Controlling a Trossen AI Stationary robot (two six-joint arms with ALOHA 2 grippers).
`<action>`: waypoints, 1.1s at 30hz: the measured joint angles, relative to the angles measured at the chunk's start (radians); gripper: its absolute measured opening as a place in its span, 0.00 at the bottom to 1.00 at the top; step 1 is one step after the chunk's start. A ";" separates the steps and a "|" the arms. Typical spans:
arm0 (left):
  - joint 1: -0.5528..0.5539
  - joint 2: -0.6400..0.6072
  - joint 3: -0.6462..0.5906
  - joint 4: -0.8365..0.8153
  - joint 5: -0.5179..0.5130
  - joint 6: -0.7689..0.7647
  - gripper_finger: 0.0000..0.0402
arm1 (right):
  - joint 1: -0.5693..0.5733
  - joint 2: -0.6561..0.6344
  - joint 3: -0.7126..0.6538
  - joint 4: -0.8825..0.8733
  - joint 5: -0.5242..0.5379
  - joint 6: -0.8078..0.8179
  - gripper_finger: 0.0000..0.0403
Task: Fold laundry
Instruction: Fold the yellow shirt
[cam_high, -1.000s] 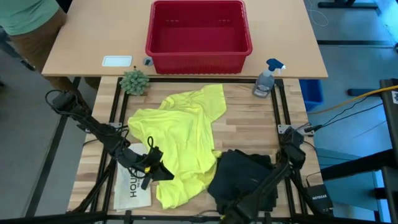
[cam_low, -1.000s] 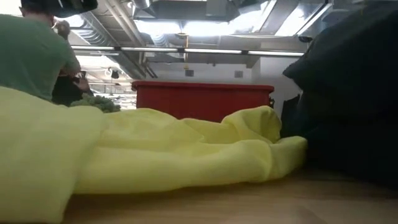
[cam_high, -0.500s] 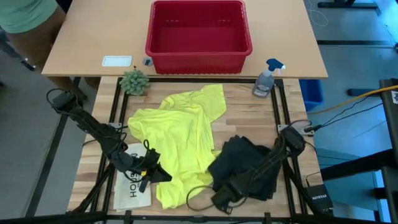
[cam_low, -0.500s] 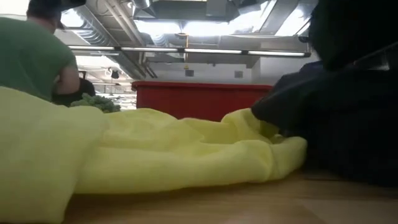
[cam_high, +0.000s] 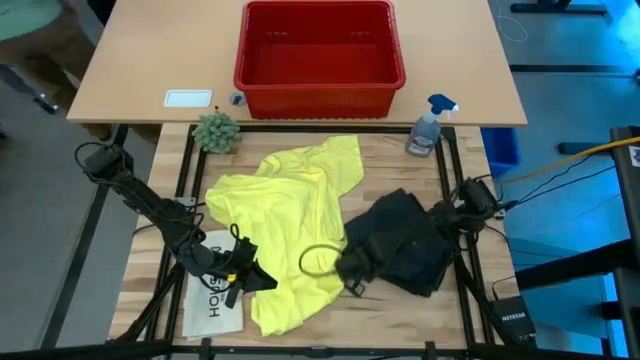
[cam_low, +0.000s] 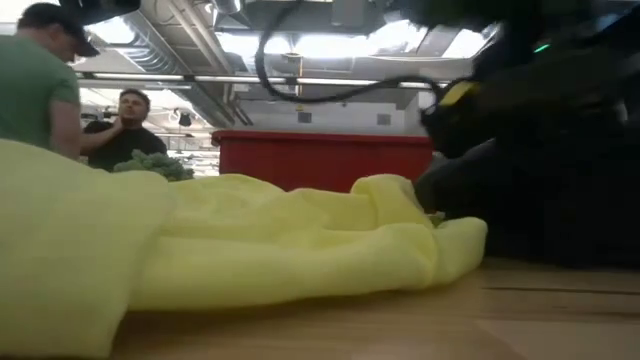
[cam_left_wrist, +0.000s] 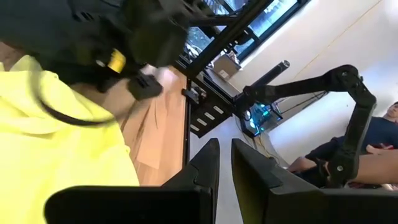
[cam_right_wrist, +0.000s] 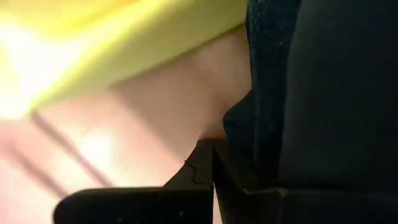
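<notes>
The yellow T-shirt (cam_high: 290, 210) lies spread and rumpled across the middle of the table. The dark trousers (cam_high: 405, 245) lie bunched to its right, their left edge meeting the shirt. My right gripper (cam_high: 350, 280) points down at the trousers' near left corner, shut (cam_right_wrist: 211, 152), with dark cloth (cam_right_wrist: 323, 93) beside it. My left gripper (cam_high: 268, 282) points level toward the table's right, over the shirt's near left part. Its fingers (cam_left_wrist: 225, 163) stand close together, and nothing shows between their tips. My right gripper stands with its shut fingers (cam_right_wrist: 233, 171) against the trousers' left edge (cam_right_wrist: 249, 124), pointing down from above. Whether any cloth is caught between the fingers does not show. My left gripper hovers over the yellow shirt (cam_left_wrist: 50, 124); I cannot tell whether it touches it.
A flat white printed item (cam_high: 212, 300) lies at the near left, under my left arm. A red basket (cam_high: 320, 95), a small plant (cam_high: 216, 130) and a spray bottle (cam_high: 428, 125) stand along the far side. Two people (cam_low: 40, 90) are beyond the table.
My right gripper has swept from the table's near edge toward the far edge and slightly left, staying shut. The bunched trousers have shifted toward the far edge along with it.
</notes>
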 joint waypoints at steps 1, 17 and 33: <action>0.000 0.000 0.000 -0.003 0.000 0.000 0.08 | -0.021 -0.006 -0.008 0.003 0.000 -0.004 0.00; -0.011 0.003 0.000 -0.013 -0.010 -0.004 0.08 | 0.092 -0.361 -0.005 -0.018 0.183 -0.071 0.00; 0.312 0.301 0.310 -0.159 0.280 0.199 0.08 | 0.301 -0.611 -0.012 -0.250 0.183 0.189 0.00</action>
